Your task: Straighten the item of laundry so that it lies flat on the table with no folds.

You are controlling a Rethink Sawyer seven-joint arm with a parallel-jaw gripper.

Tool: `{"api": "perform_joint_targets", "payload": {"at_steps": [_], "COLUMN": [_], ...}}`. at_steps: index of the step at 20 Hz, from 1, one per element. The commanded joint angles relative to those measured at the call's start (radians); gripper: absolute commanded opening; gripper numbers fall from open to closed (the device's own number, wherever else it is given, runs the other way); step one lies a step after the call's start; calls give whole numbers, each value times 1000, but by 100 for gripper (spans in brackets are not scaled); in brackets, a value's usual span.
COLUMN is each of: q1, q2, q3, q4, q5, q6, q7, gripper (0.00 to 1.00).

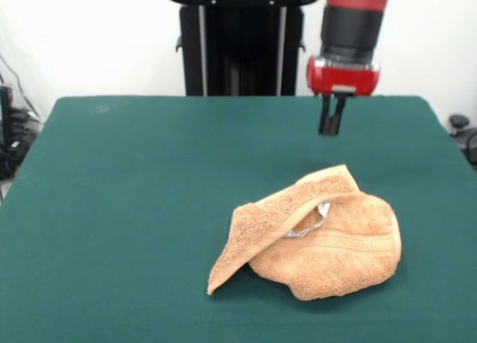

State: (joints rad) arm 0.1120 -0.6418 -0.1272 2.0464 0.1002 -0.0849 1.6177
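The orange-tan terry towel [317,235] lies crumpled on the dark green table [134,179], right of centre and toward the near edge. One layer is folded over another, with a pointed corner sticking out at the lower left. A woven band runs across its lower part and a small white-grey label [317,218] peeks out of the fold. My gripper [332,127] hangs from the red and black arm above the table, behind the towel and well clear of it. Its fingers are close together and hold nothing.
The black pedestal [242,45] stands behind the table's far edge. Cables and dark equipment [11,134] sit off the table's left side, and a dark object [462,130] off its right side.
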Motion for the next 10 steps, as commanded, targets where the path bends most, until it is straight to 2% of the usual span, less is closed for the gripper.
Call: {"api": "perform_joint_targets", "payload": {"at_steps": [1,4,10], "q1": [36,30,-27], "q2": [-160,-159,-72], "q3": [-52,-54,0], "q4": [-12,-59,-154], "q5": [50,34,10], "q6": [269,296,240], "q7": [169,156,135], "gripper": [0,0,0]}}
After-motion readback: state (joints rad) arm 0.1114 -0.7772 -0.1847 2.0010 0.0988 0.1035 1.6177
